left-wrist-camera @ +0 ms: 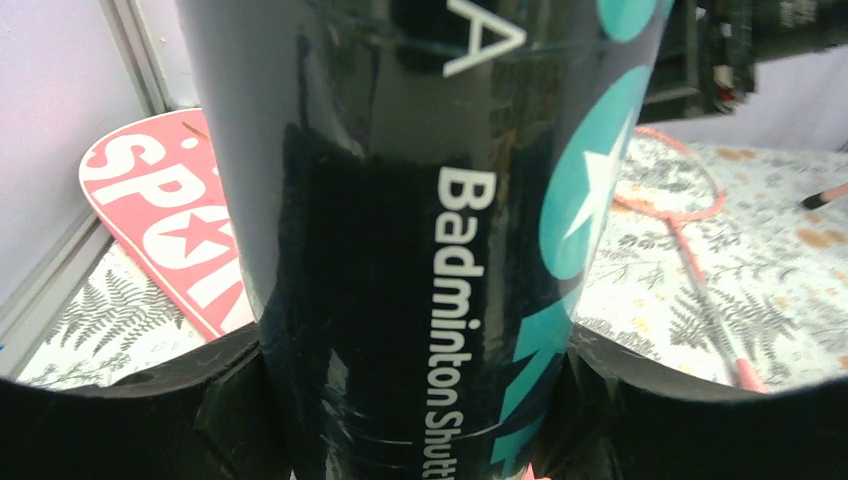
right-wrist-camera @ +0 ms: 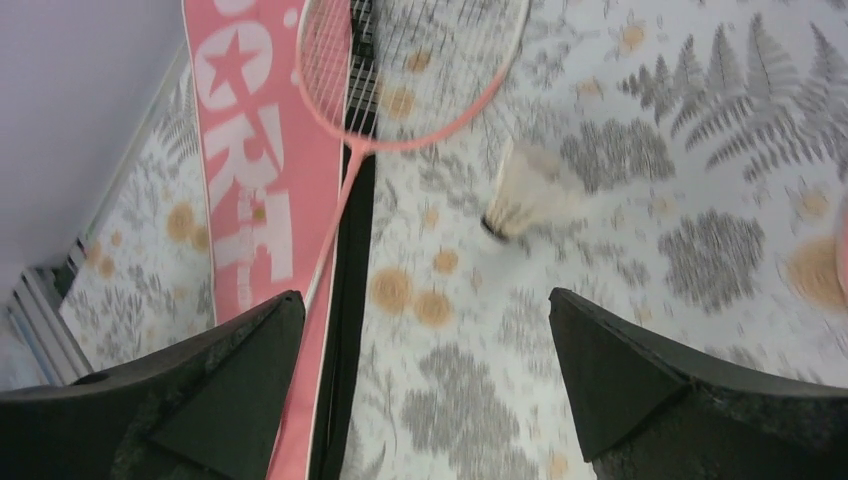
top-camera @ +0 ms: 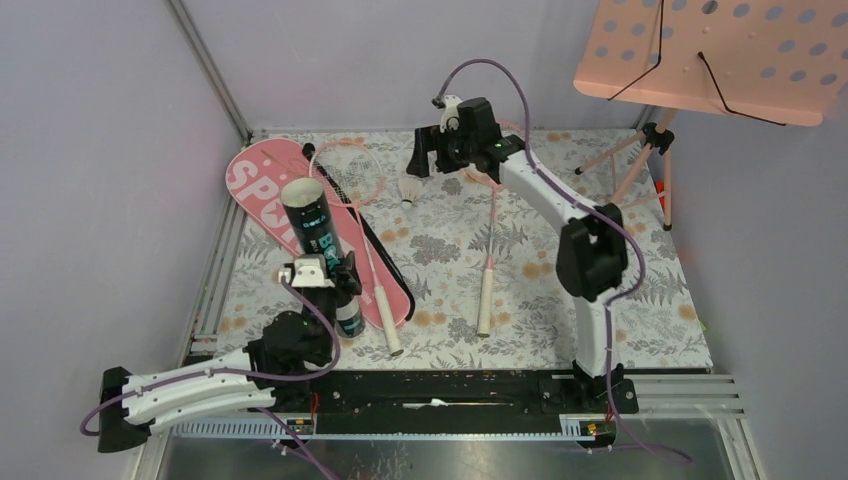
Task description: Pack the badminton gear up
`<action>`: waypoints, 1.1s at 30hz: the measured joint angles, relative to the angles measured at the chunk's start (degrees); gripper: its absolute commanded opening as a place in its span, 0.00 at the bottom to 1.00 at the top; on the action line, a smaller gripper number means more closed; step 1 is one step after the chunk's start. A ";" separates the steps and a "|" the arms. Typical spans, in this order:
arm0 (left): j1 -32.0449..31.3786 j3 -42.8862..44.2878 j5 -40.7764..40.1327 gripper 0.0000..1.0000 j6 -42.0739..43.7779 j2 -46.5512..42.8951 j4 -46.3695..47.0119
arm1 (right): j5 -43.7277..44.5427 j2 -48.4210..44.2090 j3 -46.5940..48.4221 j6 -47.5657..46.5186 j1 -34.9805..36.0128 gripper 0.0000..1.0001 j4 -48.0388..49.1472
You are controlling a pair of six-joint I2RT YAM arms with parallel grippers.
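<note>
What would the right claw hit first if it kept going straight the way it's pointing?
Most likely the shuttlecock, lying just ahead of the open right claw. Depth is unclear, so it may land on the floral mat just beside it instead.

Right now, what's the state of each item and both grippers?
Tube: tilted, top looks open, gripped.
Left gripper: shut on tube.
Right gripper: open, empty, above shuttlecock.
Shuttlecock: loose, on its side.
Left racket: lying across cover, unpacked.
Right racket: flat on mat, head partly hidden.
Cover: flat, under left racket.
</note>
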 measured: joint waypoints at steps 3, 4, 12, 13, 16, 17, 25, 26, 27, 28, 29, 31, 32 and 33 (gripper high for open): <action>0.00 0.00 -1.16 0.19 0.00 3.04 -0.17 | -1.64 10.95 9.64 2.82 -0.81 0.99 2.38; 0.00 0.00 -1.40 0.19 -0.02 3.85 -0.28 | -1.64 14.21 13.25 3.45 -0.87 1.00 2.62; 0.13 0.00 -1.62 0.19 -0.28 6.03 -0.35 | -3.30 38.66 39.67 18.75 -2.01 1.00 9.46; 0.13 0.00 -1.62 0.19 -0.35 5.95 -0.37 | -3.82 39.82 39.17 22.16 -2.34 1.00 11.87; 0.20 0.00 -1.60 0.19 -0.55 5.40 -0.74 | -5.01 40.98 36.41 29.09 -3.08 1.00 16.72; 0.22 0.00 -1.57 0.19 -0.66 4.96 -0.96 | -5.46 41.33 36.04 30.69 -3.17 1.00 17.31; 0.22 0.00 -0.96 0.20 -2.01 0.57 -1.64 | -11.19 41.97 34.91 35.41 -3.61 0.95 19.65; 0.22 0.00 -0.79 0.20 -2.16 0.22 -1.75 | -12.20 41.75 33.79 35.26 -3.56 0.94 19.58; 0.22 0.00 -0.63 0.20 -2.29 -0.11 -1.90 | -12.79 41.31 32.04 34.67 -3.54 0.94 19.63; 0.22 0.00 -0.44 0.20 -2.47 -0.39 -2.12 | -13.49 40.79 30.14 34.01 -3.52 0.93 18.86; 0.22 0.00 -0.24 0.20 -2.60 -0.63 -2.29 | -13.77 40.44 28.72 33.24 -3.50 0.93 18.05; 0.22 0.00 0.07 0.20 -2.78 -0.98 -2.58 | -14.36 39.80 26.45 31.50 -3.45 0.91 15.47; 0.22 0.00 0.13 0.20 -2.80 -1.01 -2.60 | -14.64 39.34 25.29 30.47 -3.45 0.89 14.10; 0.22 0.00 0.42 0.20 -2.84 -1.14 -2.93 | -15.10 38.77 24.26 29.73 -3.43 0.88 13.51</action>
